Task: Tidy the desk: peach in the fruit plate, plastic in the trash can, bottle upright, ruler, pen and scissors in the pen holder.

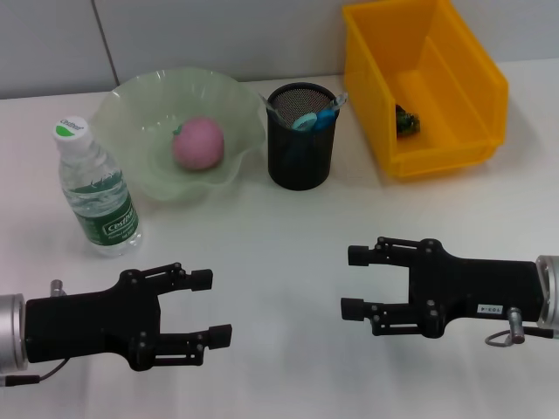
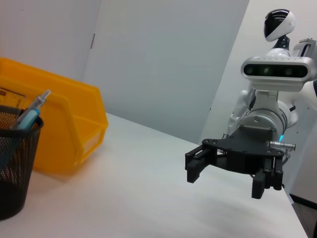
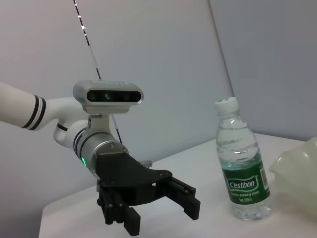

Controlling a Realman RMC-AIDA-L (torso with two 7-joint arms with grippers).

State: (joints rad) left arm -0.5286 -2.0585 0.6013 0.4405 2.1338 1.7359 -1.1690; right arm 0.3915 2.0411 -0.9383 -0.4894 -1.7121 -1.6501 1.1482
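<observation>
- I am looking at the desk [image 1: 288,253] from the head view, and I am judging that the tidying is almost finished or already done
- The peach [image 1: 198,143] is lying in the green fruit plate [image 1: 131,100], and the bottle [image 1: 94,188] is standing upright just beside the plate, on the robot's left
- The pen holder [image 1: 300,148] is standing between the plate and the yellow trash can [image 1: 454,148]; I am seeing blue handles and a clear tip rising out of it, but I cannot tell which is the ruler, the pen or the scissors
- A small dark thing [image 1: 406,120] is lying inside the trash can; it is probably the plastic, I cannot tell for sure
- The left gripper [image 1: 217,306] is hovering over bare desk in front of the bottle, its fingers spread and gripping nothing
- The right gripper [image 1: 353,281] is hovering over bare desk in front of the trash can, also spread and carrying nothing
- I am thinking the next move is only checking that nothing is remaining loose, then drawing both arms back without touching the bottle
</observation>
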